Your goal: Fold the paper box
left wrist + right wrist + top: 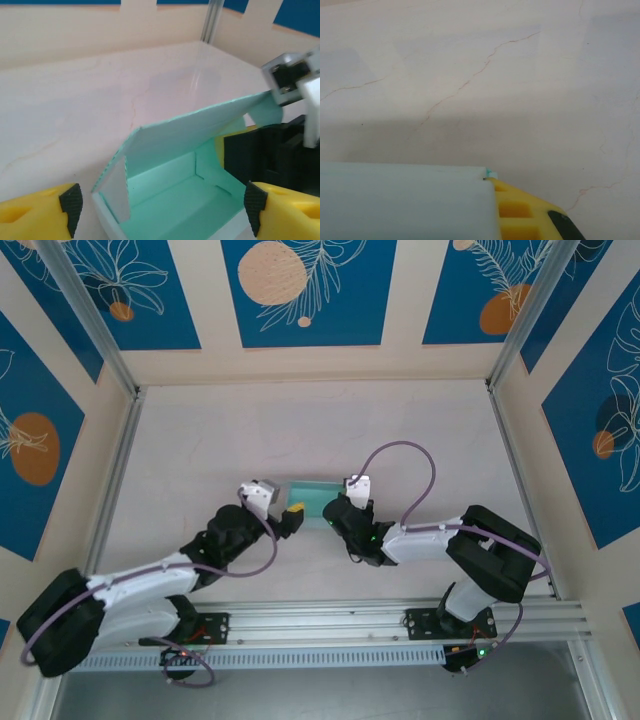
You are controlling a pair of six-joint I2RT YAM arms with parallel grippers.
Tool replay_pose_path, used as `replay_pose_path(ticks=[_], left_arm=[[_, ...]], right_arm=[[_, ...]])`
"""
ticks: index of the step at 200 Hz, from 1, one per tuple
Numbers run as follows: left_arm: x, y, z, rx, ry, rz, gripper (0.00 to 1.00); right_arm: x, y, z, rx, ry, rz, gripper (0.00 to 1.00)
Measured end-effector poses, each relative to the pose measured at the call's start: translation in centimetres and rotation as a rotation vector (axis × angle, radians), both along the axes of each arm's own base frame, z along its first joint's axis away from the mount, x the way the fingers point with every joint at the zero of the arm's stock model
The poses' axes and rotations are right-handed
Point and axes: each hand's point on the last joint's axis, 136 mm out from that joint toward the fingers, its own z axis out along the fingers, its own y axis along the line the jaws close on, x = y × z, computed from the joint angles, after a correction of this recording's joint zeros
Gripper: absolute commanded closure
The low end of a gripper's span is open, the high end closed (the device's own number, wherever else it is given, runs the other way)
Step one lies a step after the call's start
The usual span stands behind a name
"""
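Note:
The paper box (308, 492) is a small mint-green carton lying mid-table between my two grippers. From the left wrist its inside (180, 200) shows open, with the lid (190, 132) raised at a slant above it. My left gripper (162, 206) is open, its black pads (70, 202) standing on either side of the box's near end without touching it. My right gripper (334, 510) is shut on the box's right end; its black and yellow body (265, 155) presses against that wall. In the right wrist view a pale card panel (405, 200) lies against a yellow finger (525, 212).
A pale, faintly veined tabletop (300, 430) stretches beyond the box to the back wall. Aluminium posts (120, 460) and side walls bound the table left and right. A metal rail (400, 615) carrying both arm bases runs along the near edge.

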Motion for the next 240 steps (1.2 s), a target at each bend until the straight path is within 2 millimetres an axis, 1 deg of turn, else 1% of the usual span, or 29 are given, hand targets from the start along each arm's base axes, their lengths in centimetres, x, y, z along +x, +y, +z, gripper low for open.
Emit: replay_pose_path(ticks=[16,41,59,72,85,95,109,115,127,135,144,152,160,167,170,182,185,199,211,224,233,240], left_arm=[[-0.7,0.9,0.9,-0.015,-0.024,0.002,0.06],[-1.4,2.1,1.9,-0.031,-0.038,0.027,0.06],[-1.7,3.3,3.5,-0.066,-0.059,0.061,0.07],[-1.7,4.2,4.9,-0.084,-0.073,0.097,0.08],[-1.4,4.9,7.1,-0.088,-0.078,0.136,0.08],[-0.9,5.1,9.3,-0.09,-0.08,0.157,0.07],[0.2,4.9,12.8,-0.071,-0.064,0.179,0.06],[0.9,4.6,14.5,-0.062,-0.056,0.187,0.06],[2.4,3.7,17.4,-0.039,-0.036,0.194,0.06],[3.6,2.8,18.5,-0.016,-0.013,0.192,0.06],[4.8,1.8,18.9,0.012,0.018,0.185,0.06],[6.0,0.7,18.5,0.046,0.055,0.174,0.08],[7.1,-0.5,17.2,0.089,0.106,0.159,0.11],[7.9,-1.5,15.5,0.128,0.16,0.142,0.15],[8.3,-2.0,14.4,0.146,0.194,0.137,0.18],[9.1,-3.2,10.9,0.213,0.289,0.111,0.25],[9.3,-3.6,9.6,0.231,0.323,0.101,0.27],[9.6,-4.8,5.4,0.294,0.443,0.066,0.33],[9.4,-5.4,2.5,0.327,0.531,0.045,0.37],[9.0,-5.8,0.3,0.346,0.601,0.026,0.4],[8.6,-6.0,-0.5,0.355,0.632,0.015,0.42],[8.4,-6.1,-0.9,0.353,0.651,0.007,0.46]], right_arm=[[0.0,0.0,0.0,0.0,0.0,0.001,0.92],[-0.1,0.1,0.0,-0.009,-0.003,0.006,0.91],[-0.1,0.1,0.0,-0.015,-0.003,0.009,0.92],[-0.1,0.1,0.0,-0.018,-0.004,0.012,0.92],[-0.2,0.2,0.0,-0.025,-0.004,0.017,0.92],[-0.2,0.3,0.0,-0.031,-0.005,0.021,0.92],[-0.4,0.4,0.0,-0.039,-0.006,0.029,0.92],[-0.4,0.5,0.0,-0.042,-0.007,0.032,0.92],[-0.5,0.5,0.0,-0.046,-0.008,0.034,0.92],[-0.5,0.5,0.0,-0.048,-0.009,0.035,0.92],[-0.6,0.6,0.0,-0.051,-0.009,0.036,0.92],[-0.6,0.6,0.0,-0.052,-0.01,0.035,0.92],[-0.6,0.6,0.0,-0.055,-0.01,0.035,0.92],[-0.7,0.6,0.0,-0.057,-0.01,0.035,0.92],[-0.7,0.6,-0.1,-0.058,-0.01,0.036,0.92],[-0.8,0.6,-0.1,-0.061,-0.012,0.035,0.92],[-0.8,0.6,-0.1,-0.063,-0.012,0.035,0.92],[-0.9,0.7,0.0,-0.069,-0.013,0.032,0.91],[-1.1,0.7,0.0,-0.077,-0.01,0.031,0.91],[-1.2,0.8,0.0,-0.088,-0.006,0.029,0.91],[-1.4,0.9,-0.1,-0.095,-0.006,0.026,0.9],[-1.5,0.9,0.0,-0.098,-0.005,0.026,0.88]])
